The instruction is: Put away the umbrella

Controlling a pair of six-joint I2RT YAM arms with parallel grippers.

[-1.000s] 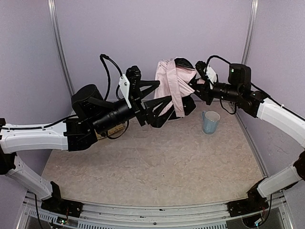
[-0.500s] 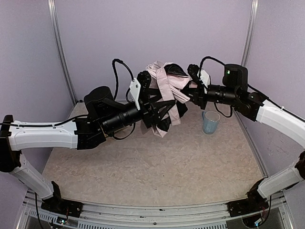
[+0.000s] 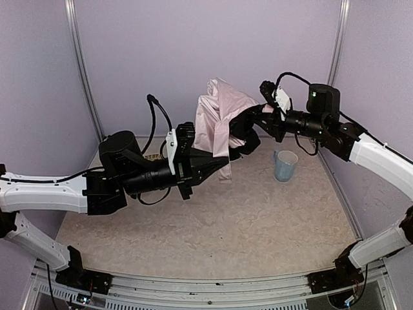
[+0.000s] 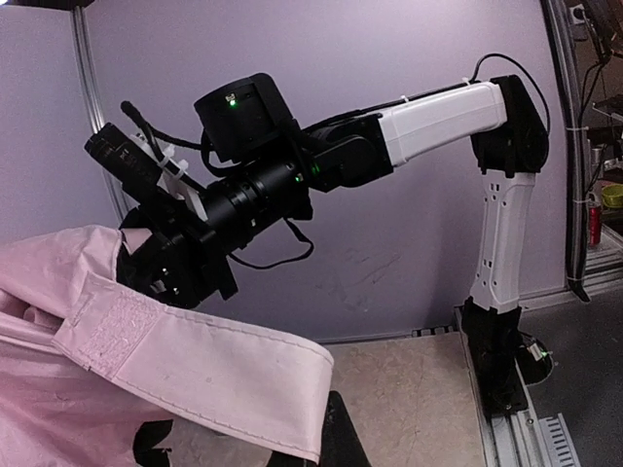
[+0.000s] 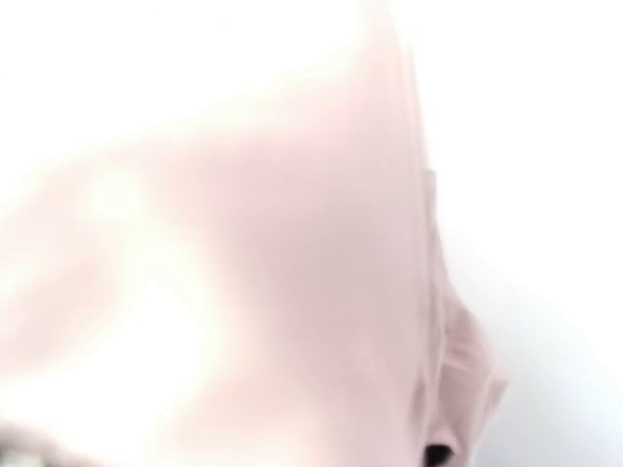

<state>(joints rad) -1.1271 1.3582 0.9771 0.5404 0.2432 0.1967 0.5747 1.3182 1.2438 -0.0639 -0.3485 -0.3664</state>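
Note:
The umbrella (image 3: 216, 116) hangs in the air at the back of the table, a crumpled pale pink bundle with black lining showing at its right. My right gripper (image 3: 248, 129) is shut on its black right end, and pink fabric (image 5: 292, 292) fills much of the right wrist view. My left gripper (image 3: 221, 161) is shut at the bundle's lower edge, pinching a hanging pink band. In the left wrist view that band (image 4: 195, 360), with a fuzzy patch on it, runs down to my dark fingertips (image 4: 336, 438). The right gripper (image 4: 170, 263) grips the fabric behind it.
A light blue cup (image 3: 284, 165) stands on the table below the right arm. A tan woven tray (image 3: 151, 157) peeks out behind the left arm. Purple walls close in at the back and on both sides.
My left gripper came in open, then moved down and shut at the fabric's lower edge. The pink bundle shifted and now hangs longer. The right gripper kept its hold.

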